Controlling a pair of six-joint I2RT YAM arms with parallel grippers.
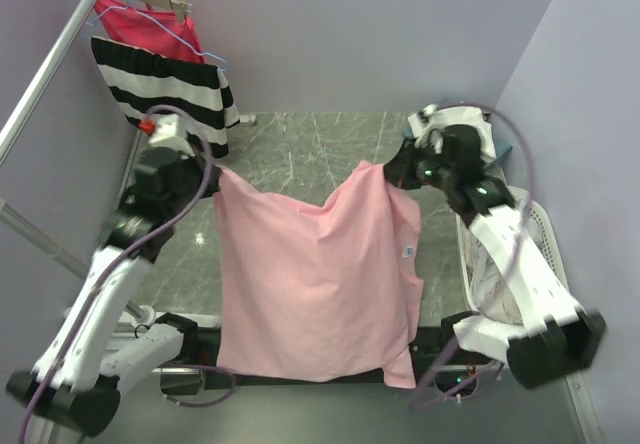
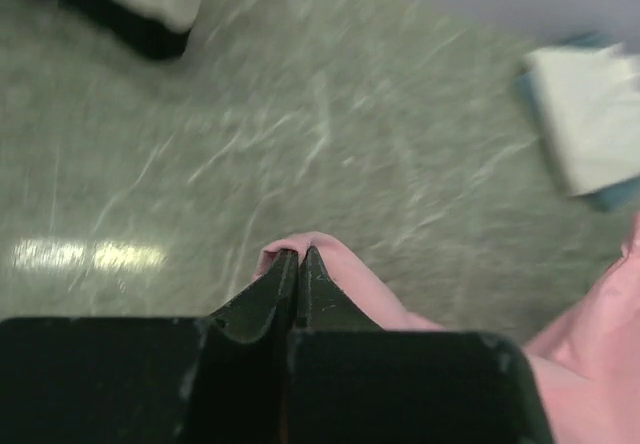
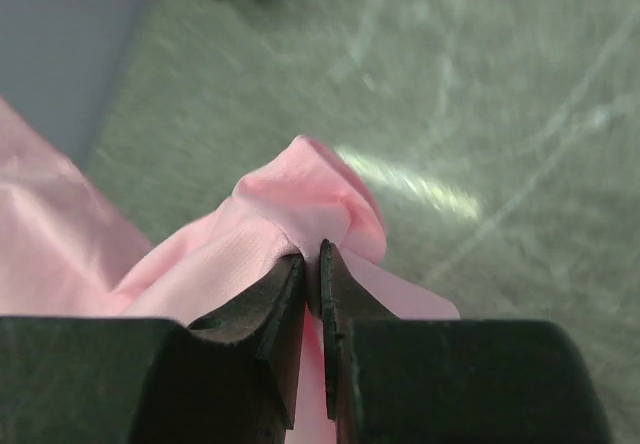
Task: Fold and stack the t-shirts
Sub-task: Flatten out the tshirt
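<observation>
Pink tee [image 1: 315, 274] hangs over table [image 1: 300, 149]; my left gripper [image 2: 298, 257], right gripper [image 3: 312, 254] each pinch far corner, spreading it for folding.

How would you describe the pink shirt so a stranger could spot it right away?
Find the dark marbled table between the two arms. Held up over it is the pink t-shirt, its far corners pinched by the left hand and the right hand. Unlike the striped garment and red garment hanging far left, it is plain pale pink.
</observation>
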